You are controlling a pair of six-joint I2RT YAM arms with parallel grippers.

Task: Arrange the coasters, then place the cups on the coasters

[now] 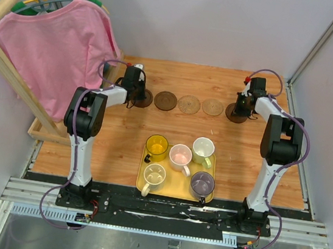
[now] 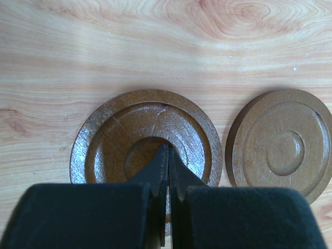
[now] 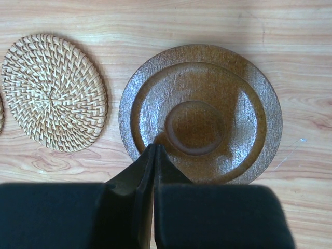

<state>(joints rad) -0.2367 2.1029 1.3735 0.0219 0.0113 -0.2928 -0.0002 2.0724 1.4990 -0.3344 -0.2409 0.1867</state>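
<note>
Five coasters lie in a row across the far side of the table. The leftmost dark brown coaster [image 1: 144,99] [image 2: 119,140] sits under my left gripper [image 1: 134,97] [image 2: 168,151], which is shut and empty, its tips over the coaster's centre hollow. A second dark coaster [image 1: 165,100] [image 2: 282,142] lies just to its right, then two tan woven ones [image 1: 189,104] [image 1: 212,107] [image 3: 52,91]. The rightmost dark coaster [image 1: 235,116] [image 3: 207,109] is under my shut, empty right gripper [image 1: 241,110] [image 3: 155,149]. The cups stand on a yellow tray [image 1: 140,186]: yellow [image 1: 157,146], pink [image 1: 180,156], green [image 1: 203,149], cream [image 1: 154,176], purple [image 1: 202,183].
A pink shirt [image 1: 60,49] hangs on a wooden rack [image 1: 3,57] at the table's left, close behind my left arm. Grey walls close in the back and right sides. Bare wood lies between the coaster row and the tray.
</note>
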